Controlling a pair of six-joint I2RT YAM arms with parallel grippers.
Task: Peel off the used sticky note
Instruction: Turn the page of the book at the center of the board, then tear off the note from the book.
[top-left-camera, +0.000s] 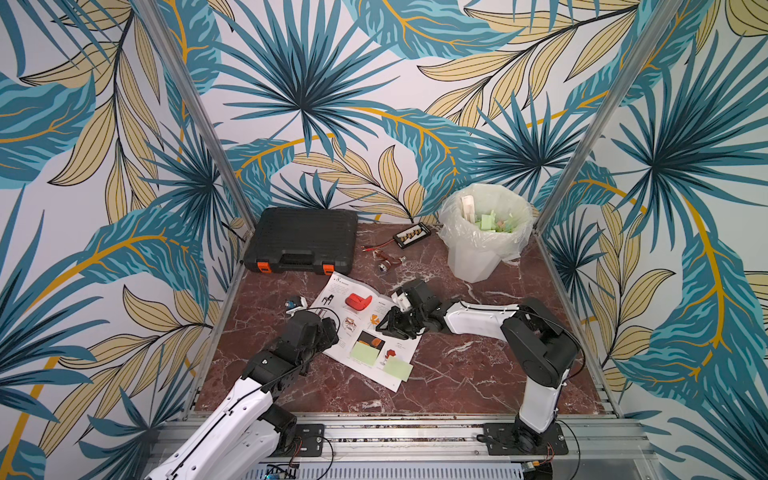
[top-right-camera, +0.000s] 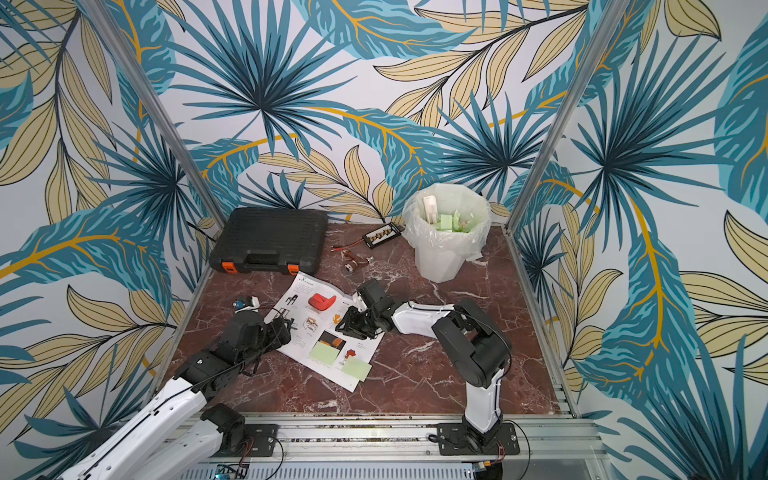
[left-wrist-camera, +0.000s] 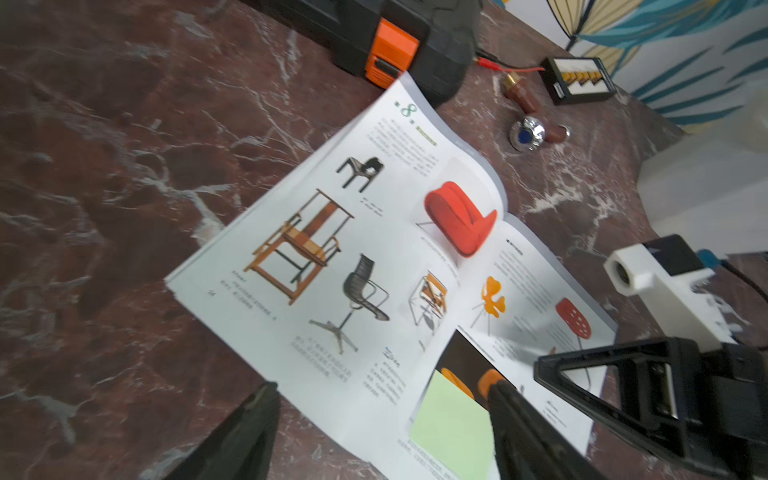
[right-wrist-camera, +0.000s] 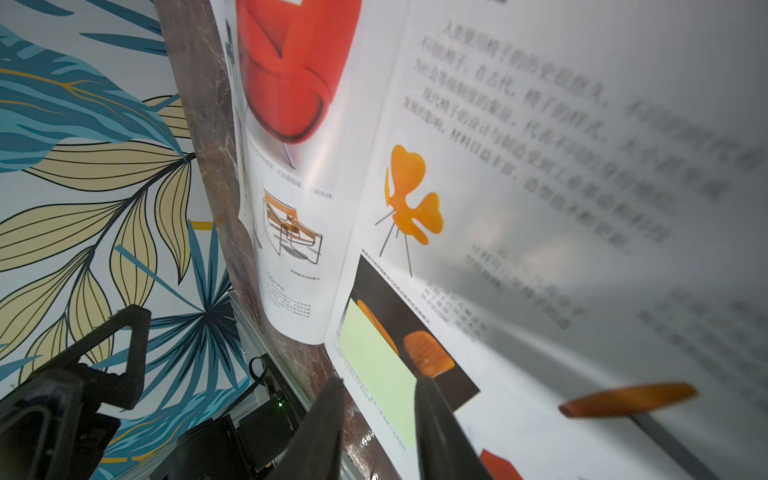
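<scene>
While the surface (top-left-camera: 457, 374) carries an open book (top-left-camera: 338, 291) centrally, the left gripper (left-wrist-camera: 382, 386) hovers at its left edge, jaws wide; the right gripper (right-wrist-camera: 378, 380) holds its jaws slightly apart, empty, near the green sticky note (right-wrist-camera: 370, 353) on the right page.

Left gripper (left-wrist-camera: 382, 395), right gripper (right-wrist-camera: 378, 386): black.
Sticky note (left-wrist-camera: 451, 432): plain pale green, just beside the left gripper's finger.
Book (left-wrist-camera: 395, 232): white pages beneath both grippers; grey text; red, orange and black chair pictures.
Tabletop (top-left-camera: 457, 365): dark red marble, white veining.
Tool case (top-left-camera: 303, 237): black, orange latches.
Walls (top-left-camera: 374, 104): white, with teal and beige leaves, mustard stems.
</scene>
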